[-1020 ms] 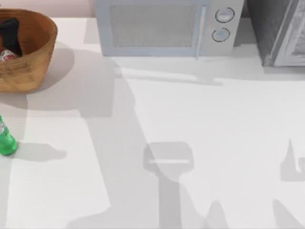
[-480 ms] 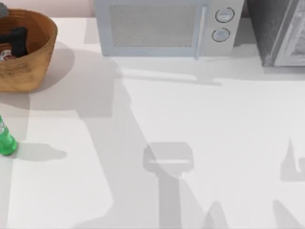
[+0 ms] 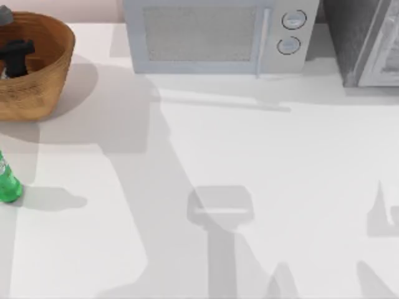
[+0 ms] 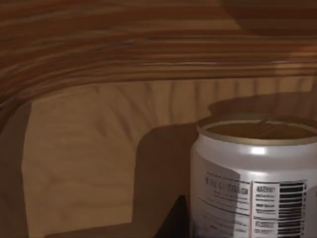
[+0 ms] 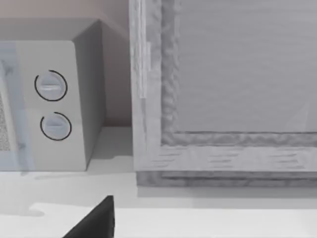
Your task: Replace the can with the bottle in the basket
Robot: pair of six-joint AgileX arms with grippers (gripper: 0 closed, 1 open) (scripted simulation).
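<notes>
Our left gripper [image 3: 17, 55], fingers' spread unreadable, sits inside the orange-brown woven wicker basket [image 3: 53, 65] at the tabletop's far-left corner beside the white can [image 4: 255, 183], while the green bottle [image 3: 8, 182] stands at the left edge.

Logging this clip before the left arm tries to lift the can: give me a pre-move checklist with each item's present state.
1. Left gripper inside the basket: ok, it sits within the rim in the top view.
2. Can upright in the basket: ok, the left wrist view shows it standing with its top level, wicker wall behind it.
3. Fingers closed on the can: cannot tell; no contact is visible.
4. Bottle ready for the swap: ok, it stands on the table in front of the basket, at the left edge.
5. Lift path free: ok, nothing lies over the basket except the gripper.
6. Right arm out of the way: ok, its wrist view faces the microwave at the far side.
</notes>
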